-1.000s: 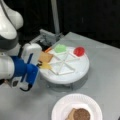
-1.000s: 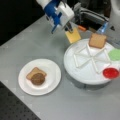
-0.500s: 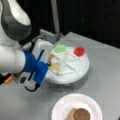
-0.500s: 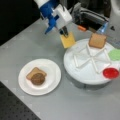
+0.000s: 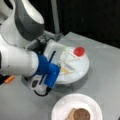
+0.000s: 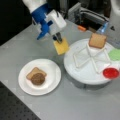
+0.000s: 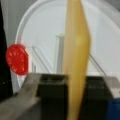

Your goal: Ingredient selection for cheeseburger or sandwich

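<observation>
My gripper (image 6: 59, 39) is shut on the yellow cheese square (image 6: 61, 46), which hangs just off the left rim of the divided white tray (image 6: 82, 75). In the wrist view the cheese (image 7: 76, 50) stands edge-on between the dark fingers (image 7: 53, 87). On the white paper plate (image 6: 51, 82) a tan toast square (image 6: 33, 72) lies with the dark brown patty (image 6: 38, 78) on it. The tray holds another toast (image 6: 97, 40), green lettuce (image 6: 115, 53) and the red tomato disc (image 6: 110, 72). In a front view the arm hides much of the tray; the tomato (image 5: 79, 51) and patty (image 5: 81, 115) show.
An orange object (image 6: 81, 28) lies behind the tray near grey equipment (image 6: 87, 13). Raised white dividers (image 6: 91, 58) cross the tray. The grey table (image 6: 75, 105) runs to a dark perforated edge (image 6: 15, 107) at a front view's bottom left.
The gripper has carried the cheese off the tray's rim, down and left in a front view, toward the paper plate. Everything else has stayed put.
</observation>
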Available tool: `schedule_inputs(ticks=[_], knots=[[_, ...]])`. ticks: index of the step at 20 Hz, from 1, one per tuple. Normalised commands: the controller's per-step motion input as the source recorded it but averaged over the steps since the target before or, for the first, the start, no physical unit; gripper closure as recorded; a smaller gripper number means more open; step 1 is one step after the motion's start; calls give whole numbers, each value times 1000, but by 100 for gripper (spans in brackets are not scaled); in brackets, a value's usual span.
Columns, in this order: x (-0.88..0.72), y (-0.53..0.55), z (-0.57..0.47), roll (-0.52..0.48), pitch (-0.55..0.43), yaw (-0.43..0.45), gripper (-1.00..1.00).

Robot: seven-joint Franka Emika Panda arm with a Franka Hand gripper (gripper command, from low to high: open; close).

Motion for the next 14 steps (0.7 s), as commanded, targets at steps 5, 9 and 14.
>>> schedule_inputs(ticks=[5,9,14], knots=[[631,-547,214,22,363,191,100],[707,-524,-86,24,286,222,100],[620,-510,-166,38,232,229,100]])
